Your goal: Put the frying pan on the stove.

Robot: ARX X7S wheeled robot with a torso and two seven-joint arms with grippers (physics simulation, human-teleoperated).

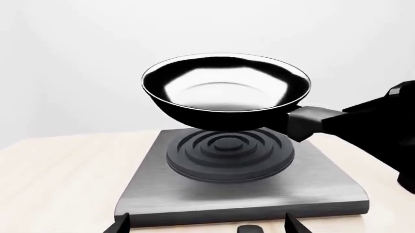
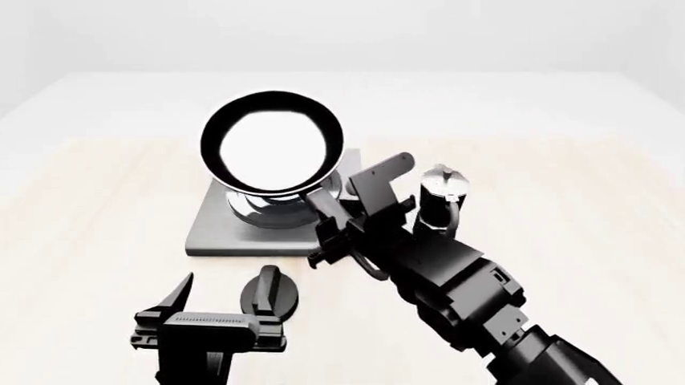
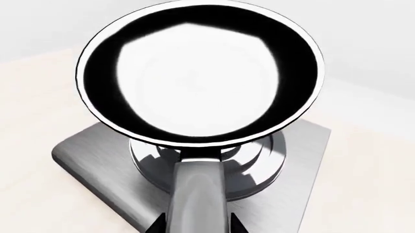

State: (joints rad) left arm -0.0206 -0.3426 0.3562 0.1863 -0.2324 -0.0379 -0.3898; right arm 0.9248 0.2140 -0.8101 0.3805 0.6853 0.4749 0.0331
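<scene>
**Head view first: pan held above the burner**

In the head view, the frying pan (image 2: pixel 274 144) is seen lifted over the stove (image 2: pixel 220 231), which lies flat on the pale wooden surface (image 2: pixel 96 265). The pan's handle is grasped by the right claw (image 2: pixel 340 233), whose arm reaches in from the lower right. The left claw (image 2: pixel 208 309) is held low near the front edge of the view, released, with its fingers spread and nothing between them. A small black knob (image 2: pixel 269 290) lies just beside it, and a moka pot (image 2: pixel 440 192) stands to the right of the stove.

In the left wrist view, the frying pan (image 1: pixel 226 90) is shown hovering clear of the ringed burner (image 1: pixel 230 153), with a gap visible between them.

In the right wrist view, the frying pan (image 3: pixel 198 73) is seen from behind its handle (image 3: pixel 198 194), directly above the stove (image 3: pixel 97 170).
</scene>
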